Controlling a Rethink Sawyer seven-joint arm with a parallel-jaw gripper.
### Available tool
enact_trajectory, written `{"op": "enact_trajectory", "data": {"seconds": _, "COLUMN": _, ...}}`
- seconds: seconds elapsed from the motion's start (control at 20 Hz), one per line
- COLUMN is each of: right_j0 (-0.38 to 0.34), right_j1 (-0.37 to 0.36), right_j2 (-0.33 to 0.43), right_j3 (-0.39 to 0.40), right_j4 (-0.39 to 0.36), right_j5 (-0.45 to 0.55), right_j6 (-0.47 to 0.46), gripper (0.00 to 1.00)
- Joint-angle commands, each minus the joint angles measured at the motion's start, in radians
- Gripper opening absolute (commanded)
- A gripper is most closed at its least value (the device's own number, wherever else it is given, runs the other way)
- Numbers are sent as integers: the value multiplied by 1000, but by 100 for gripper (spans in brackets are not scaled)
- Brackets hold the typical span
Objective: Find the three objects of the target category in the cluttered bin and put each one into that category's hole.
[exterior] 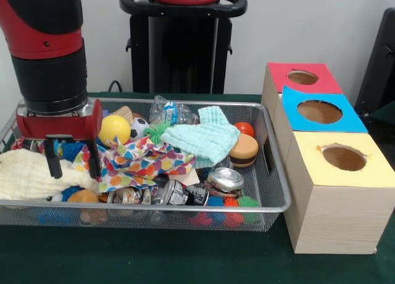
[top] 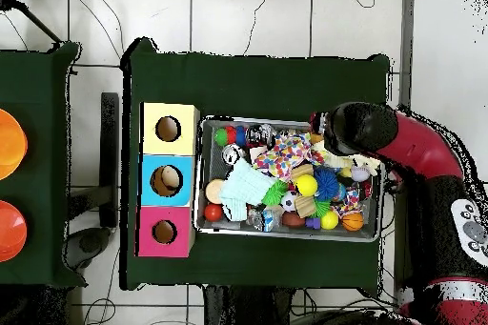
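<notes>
Three boxes stand in a row beside the wire bin (exterior: 271, 173), each with a round hole in its top: a red-topped box (exterior: 302, 78), a blue-topped box (exterior: 320, 112) and a yellow-topped box (exterior: 344, 158). All rest on the green surface (exterior: 154, 259). The bin is heaped with clutter. A yellow ball (exterior: 114, 129) sits near its far side, a mint green cloth (exterior: 207, 140) lies over the middle, and a multicoloured dotted cloth (exterior: 139, 160) spreads in front of the ball. A toy hamburger (exterior: 244, 150) rests by the bin's wall nearest the boxes, with an orange ball (exterior: 245, 128) just behind it. A cream cloth (exterior: 34, 176) lies at the end of the bin away from the boxes. Crushed cans (exterior: 185, 191) sit along the front wall. The gripper (exterior: 73, 163) hangs over that cream-cloth end, its two dark fingers (exterior: 53, 162) spread apart and holding nothing, their tips above the cloths.
</notes>
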Motion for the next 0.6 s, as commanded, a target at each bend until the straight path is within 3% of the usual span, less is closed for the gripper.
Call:
{"op": "enact_trajectory", "data": {"seconds": 0.05, "right_j0": -23, "right_j1": 33, "right_j2": 69, "right_j3": 51, "right_j4": -17, "right_j5": -7, "right_j6": -7, "gripper": 100}}
{"op": "enact_trajectory", "data": {"seconds": 0.6, "right_j0": -15, "right_j1": 71, "right_j2": 71, "right_j3": 28, "right_j4": -26, "right_j5": -40, "right_j6": -1, "gripper": 100}}
